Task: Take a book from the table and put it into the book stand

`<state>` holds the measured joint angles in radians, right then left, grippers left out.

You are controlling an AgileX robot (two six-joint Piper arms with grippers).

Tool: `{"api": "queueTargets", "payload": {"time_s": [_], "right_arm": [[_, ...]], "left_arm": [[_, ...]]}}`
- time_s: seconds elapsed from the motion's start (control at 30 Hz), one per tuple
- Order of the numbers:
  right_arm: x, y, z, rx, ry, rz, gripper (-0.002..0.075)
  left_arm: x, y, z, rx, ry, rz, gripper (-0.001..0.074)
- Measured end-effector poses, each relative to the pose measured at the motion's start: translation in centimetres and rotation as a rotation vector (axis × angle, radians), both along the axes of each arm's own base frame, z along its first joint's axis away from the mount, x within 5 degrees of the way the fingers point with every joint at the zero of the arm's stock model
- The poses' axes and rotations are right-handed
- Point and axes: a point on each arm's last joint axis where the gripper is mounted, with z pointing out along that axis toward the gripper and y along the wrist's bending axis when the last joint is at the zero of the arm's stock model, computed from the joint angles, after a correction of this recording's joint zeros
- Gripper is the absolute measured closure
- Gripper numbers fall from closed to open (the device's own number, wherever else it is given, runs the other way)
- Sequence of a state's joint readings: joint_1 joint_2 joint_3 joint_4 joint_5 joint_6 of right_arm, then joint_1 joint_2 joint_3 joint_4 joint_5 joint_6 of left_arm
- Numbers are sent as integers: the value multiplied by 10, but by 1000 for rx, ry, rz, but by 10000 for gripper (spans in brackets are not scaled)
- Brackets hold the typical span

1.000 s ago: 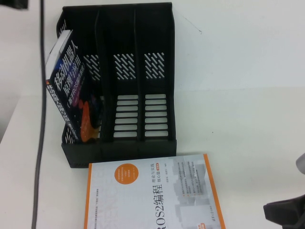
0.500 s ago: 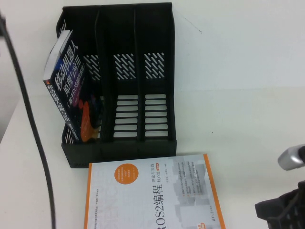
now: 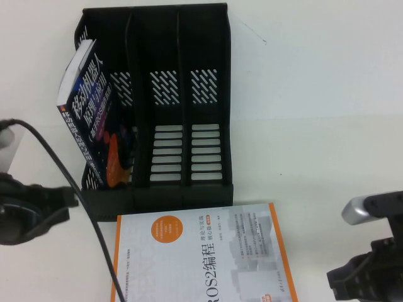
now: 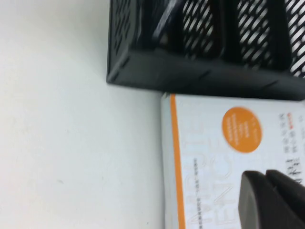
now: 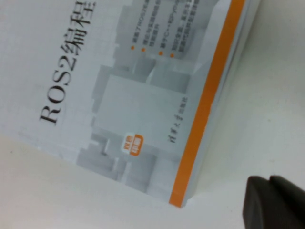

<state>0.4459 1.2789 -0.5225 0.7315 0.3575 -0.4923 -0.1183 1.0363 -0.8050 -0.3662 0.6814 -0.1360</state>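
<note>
The dark navy book (image 3: 94,119) with white Chinese title stands leaning in the leftmost slot of the black book stand (image 3: 164,198). The other two slots are empty. My left gripper (image 3: 66,200) is shut and empty, low at the left, beside the stand's front left corner. In the left wrist view its tips (image 4: 268,191) hover over the white ROS2 book (image 4: 214,157), with the stand (image 4: 190,78) beyond. My right gripper (image 3: 337,280) is shut and empty at the bottom right, just off that book's right edge; it also shows in the right wrist view (image 5: 269,200).
The white-and-grey ROS2 book (image 3: 201,258) with orange border lies flat on the white table (image 3: 315,113) right in front of the stand; its corner shows in the right wrist view (image 5: 143,71). A black cable (image 3: 82,201) runs from the left arm across the book's left edge.
My left arm has come into view at the left and its cable has swung down. My right gripper has moved in from the right edge toward the ROS2 book. The books have not moved.
</note>
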Motion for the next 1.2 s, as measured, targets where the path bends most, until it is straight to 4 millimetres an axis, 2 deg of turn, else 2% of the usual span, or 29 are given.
{"api": "queueTargets", "payload": {"time_s": [0.2, 0.37, 0.53, 0.67, 0.77, 0.9, 1.07, 1.2], "right_arm": [[20, 9, -13, -27, 52, 1, 723], [31, 15, -29, -54, 108, 3, 723], [34, 16, -40, -75, 146, 2, 723], [34, 16, -43, -80, 154, 1, 723], [34, 16, -40, -74, 141, 2, 723], [27, 13, -17, -28, 71, -11, 723], [1, 0, 28, 23, -74, 5, 722], [-26, -18, 60, -13, -191, 21, 722]], "left_arm": [[23, -3, -34, 25, 153, -30, 736], [42, 7, -66, 42, 289, -22, 736], [50, 17, -80, 33, 332, -50, 737], [49, 16, -83, 23, 359, -104, 737], [47, 10, -74, -14, 298, -158, 737], [35, 4, -43, -67, 104, -187, 737], [-5, 6, -1, -44, -188, -155, 737], [-45, 7, 16, -15, -357, -142, 737]]}}
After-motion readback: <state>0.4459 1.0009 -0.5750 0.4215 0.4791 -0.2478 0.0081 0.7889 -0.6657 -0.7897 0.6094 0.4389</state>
